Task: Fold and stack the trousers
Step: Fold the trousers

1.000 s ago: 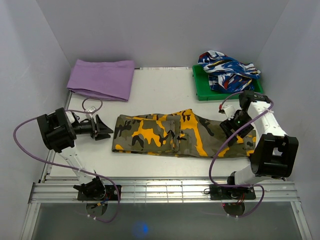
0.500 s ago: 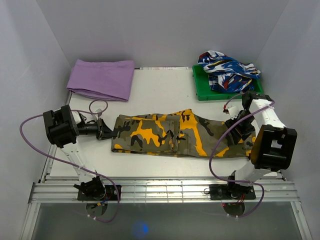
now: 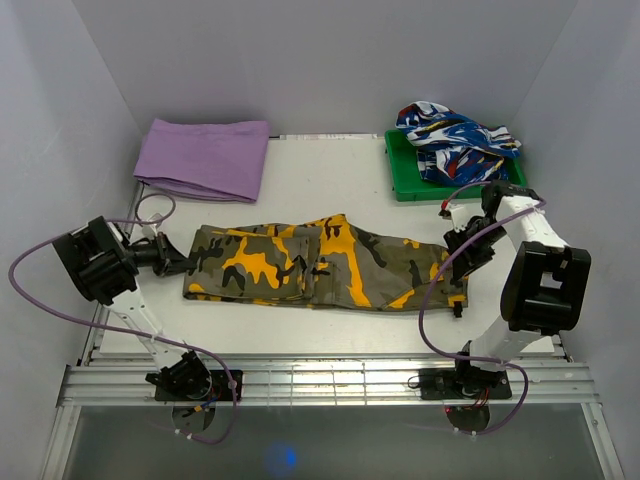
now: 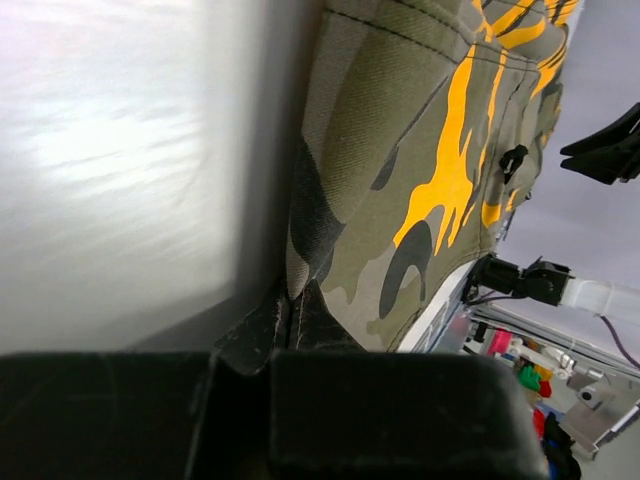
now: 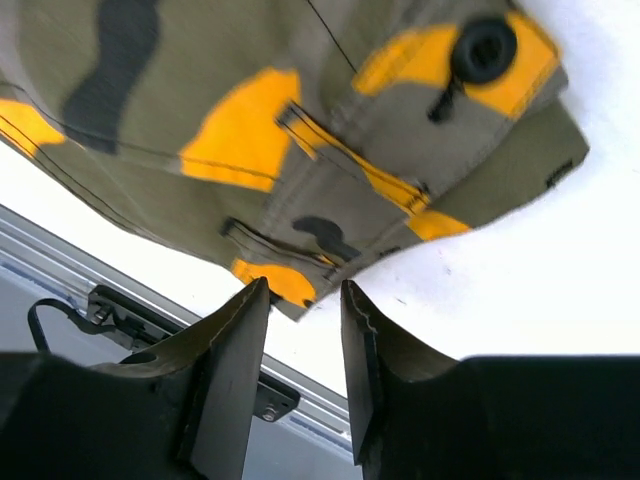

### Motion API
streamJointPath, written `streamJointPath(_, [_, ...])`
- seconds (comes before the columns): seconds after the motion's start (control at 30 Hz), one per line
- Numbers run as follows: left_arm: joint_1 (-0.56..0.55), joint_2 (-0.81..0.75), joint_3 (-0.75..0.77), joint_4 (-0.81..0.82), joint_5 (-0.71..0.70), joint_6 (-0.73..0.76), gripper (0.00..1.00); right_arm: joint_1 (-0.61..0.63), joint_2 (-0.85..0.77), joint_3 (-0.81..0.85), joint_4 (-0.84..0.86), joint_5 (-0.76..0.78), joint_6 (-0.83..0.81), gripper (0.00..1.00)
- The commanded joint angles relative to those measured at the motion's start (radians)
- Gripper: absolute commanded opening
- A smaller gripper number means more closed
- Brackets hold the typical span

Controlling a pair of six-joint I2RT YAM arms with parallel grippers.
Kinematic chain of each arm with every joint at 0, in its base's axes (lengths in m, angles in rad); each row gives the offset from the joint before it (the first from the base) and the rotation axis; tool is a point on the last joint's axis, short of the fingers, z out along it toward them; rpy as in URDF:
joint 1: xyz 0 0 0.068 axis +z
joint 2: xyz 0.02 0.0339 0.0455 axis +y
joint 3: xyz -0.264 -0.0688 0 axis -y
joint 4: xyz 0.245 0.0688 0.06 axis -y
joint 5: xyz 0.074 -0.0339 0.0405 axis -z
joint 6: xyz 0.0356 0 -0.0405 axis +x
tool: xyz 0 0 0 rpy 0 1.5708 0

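A green tray [image 3: 404,182] at the far right of the table [image 3: 320,180] held a blue, white and red garment [image 3: 455,140]. A purple cloth [image 3: 205,158] lay at the far left. The trousers [image 3: 310,265] stretched left to right across the middle, with bare table on the far side and along the near edge. The left end effector [image 4: 285,310] was clenched on their left end, close to the table's left edge. The right end effector [image 5: 305,300] was released, its fingers apart at their right end.
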Motion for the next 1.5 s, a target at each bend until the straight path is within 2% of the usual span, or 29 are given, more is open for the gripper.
streamJointPath(0.0, [0.059,-0.047,0.071,-0.055,-0.061,0.112,0.00,-0.005,0.016,-0.022,-0.001,-0.052,-0.011,0.41])
streamJointPath(0.07, [0.075,-0.067,0.104,-0.110,-0.058,0.140,0.00,-0.005,-0.004,-0.024,0.001,-0.067,-0.005,0.38])
streamJointPath(0.23, [0.076,-0.144,0.242,-0.250,0.005,0.177,0.00,-0.032,-0.044,0.001,-0.010,-0.058,0.023,0.39])
streamJointPath(0.33, [0.075,-0.167,0.355,-0.352,0.045,0.149,0.00,-0.069,-0.049,0.041,-0.049,-0.098,0.036,0.45])
streamJointPath(0.4, [0.076,-0.155,0.416,-0.454,0.081,0.160,0.00,-0.083,-0.036,0.068,-0.062,-0.147,0.061,0.53])
streamJointPath(0.43, [0.072,-0.158,0.453,-0.455,0.095,0.135,0.00,-0.091,-0.035,0.071,-0.063,-0.165,0.073,0.60])
streamJointPath(0.47, [0.070,-0.167,0.464,-0.455,0.099,0.106,0.00,-0.094,-0.030,0.070,-0.062,-0.197,0.088,0.71])
streamJointPath(0.63, [0.029,-0.195,0.496,-0.455,0.112,0.069,0.00,-0.103,-0.004,0.024,-0.039,-0.349,0.118,0.73])
streamJointPath(0.87, [-0.042,-0.244,0.498,-0.452,0.099,0.040,0.00,-0.098,0.071,0.036,-0.039,-0.670,0.085,0.47])
streamJointPath(0.97, [-0.079,-0.247,0.512,-0.451,0.089,0.010,0.00,-0.083,0.083,0.010,-0.010,-0.806,0.138,0.37])
streamJointPath(1.03, [-0.108,-0.244,0.536,-0.440,0.068,-0.027,0.00,-0.059,0.074,-0.024,0.048,-0.843,0.194,0.36])
streamJointPath(1.1, [-0.129,-0.254,0.544,-0.384,0.033,-0.127,0.00,-0.034,0.037,-0.123,0.151,-0.890,0.294,0.33])
streamJointPath(1.13, [-0.148,-0.262,0.547,-0.365,0.004,-0.156,0.00,-0.020,0.024,-0.158,0.273,-0.887,0.400,0.31])
streamJointPath(1.23, [-0.187,-0.305,0.546,-0.272,-0.047,-0.273,0.00,0.055,-0.055,-0.292,0.506,-0.787,0.510,0.27])
streamJointPath(1.27, [-0.195,-0.311,0.549,-0.241,-0.068,-0.294,0.00,0.067,-0.081,-0.324,0.565,-0.738,0.611,0.19])
streamJointPath(1.37, [-0.234,-0.311,0.594,-0.231,-0.079,-0.368,0.00,0.075,-0.050,-0.419,0.701,-0.603,0.708,0.09])
streamJointPath(1.47, [-0.276,-0.301,0.643,-0.231,-0.076,-0.417,0.00,0.072,0.012,-0.421,0.739,-0.532,0.711,0.08])
